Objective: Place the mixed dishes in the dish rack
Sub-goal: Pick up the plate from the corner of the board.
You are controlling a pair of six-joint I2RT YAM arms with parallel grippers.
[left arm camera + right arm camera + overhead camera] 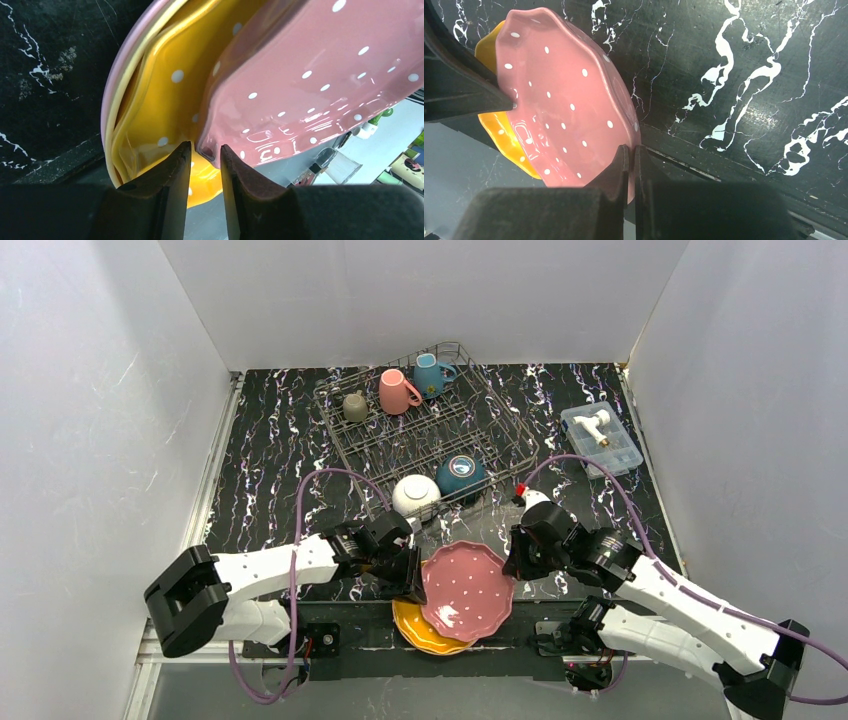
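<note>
A pink dotted scalloped plate [468,585] [310,85] [559,100] is tilted up over a stack of yellow and orange plates [425,635] [175,90] [504,135] at the table's near edge. My right gripper [512,562] [631,150] is shut on the pink plate's right rim. My left gripper [415,575] [206,150] straddles its left rim, jaws narrow, with a slit still showing beside one finger. The dish rack [500,415] stands behind, holding a grey-olive mug [355,406], a pink mug [397,392], a blue mug [430,375], a white bowl [416,494] and a teal bowl [460,474].
A clear plastic box [600,437] with a white item sits at the far right. White walls close in the table on three sides. The plate stack overhangs the table's front edge between the two arm bases.
</note>
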